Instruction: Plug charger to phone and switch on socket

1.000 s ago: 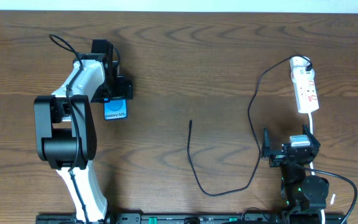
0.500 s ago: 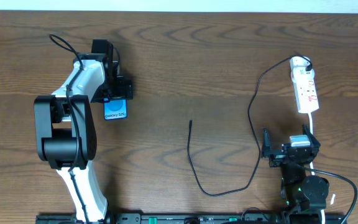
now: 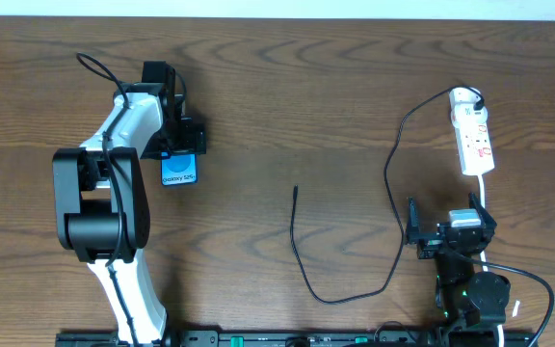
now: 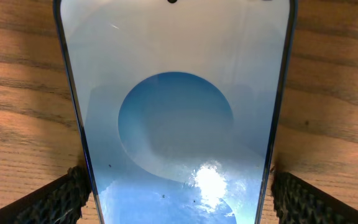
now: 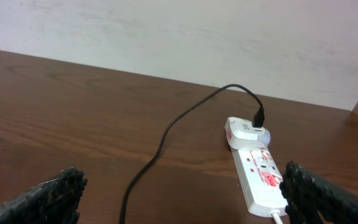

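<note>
Overhead: the left hand (image 3: 181, 146) sits over the phone (image 3: 179, 173) on the wooden counter (image 3: 306, 87). The handset's blue lower end shows just past the fingers, and its dark lettering appears to read "Galaxy S25". In the left wrist view, the fingertips (image 4: 64, 198) press against both long edges of the handset, so the hand is clamped on it; the screen shows a pale curve on blue. The right hand (image 3: 451, 229), fingers wide apart and empty, rests well away. Straight ahead of it lies the socket (image 3: 474, 140), a white strip with red markings too small to read. The charger (image 3: 293, 231) is plugged in at the strip's far end and loops back past the right hand's left side. Its free tip lies on bare wood between the two hands, touching neither hand nor phone.
</note>
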`<action>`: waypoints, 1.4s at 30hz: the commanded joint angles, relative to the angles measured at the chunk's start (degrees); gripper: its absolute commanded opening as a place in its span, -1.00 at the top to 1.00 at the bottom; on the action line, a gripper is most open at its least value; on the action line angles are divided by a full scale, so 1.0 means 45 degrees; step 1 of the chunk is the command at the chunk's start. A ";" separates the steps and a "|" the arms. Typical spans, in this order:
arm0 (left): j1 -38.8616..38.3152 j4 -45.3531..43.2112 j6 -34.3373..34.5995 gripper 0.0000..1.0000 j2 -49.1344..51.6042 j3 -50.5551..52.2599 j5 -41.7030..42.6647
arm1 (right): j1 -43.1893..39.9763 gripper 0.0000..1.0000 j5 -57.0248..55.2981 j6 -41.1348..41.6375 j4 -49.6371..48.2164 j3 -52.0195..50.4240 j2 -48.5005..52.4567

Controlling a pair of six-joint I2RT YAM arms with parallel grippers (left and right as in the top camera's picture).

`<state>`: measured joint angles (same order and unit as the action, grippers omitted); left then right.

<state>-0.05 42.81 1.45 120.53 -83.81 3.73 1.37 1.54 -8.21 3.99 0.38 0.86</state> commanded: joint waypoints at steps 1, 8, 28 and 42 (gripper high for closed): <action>0.0019 0.0000 -0.0078 -0.90 0.0199 0.0413 -0.0073 | -0.0044 -0.98 0.0024 -0.0141 0.0044 -0.0019 -0.0049; 0.0019 -0.0024 -0.0078 -0.90 0.0199 0.0413 -0.0078 | -0.0044 -0.98 0.0024 -0.0141 0.0044 -0.0019 -0.0049; 0.0019 -0.0019 -0.0078 -0.74 0.0199 0.0413 -0.0073 | -0.0044 -0.99 0.0024 -0.0141 0.0044 -0.0019 -0.0049; 0.0019 -0.0015 -0.0078 -0.73 0.0199 0.0413 -0.0078 | -0.0044 -0.99 0.0024 -0.0141 0.0044 -0.0019 -0.0049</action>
<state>-0.05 42.68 1.45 120.53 -83.81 3.73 1.37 1.54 -8.21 3.99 0.38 0.86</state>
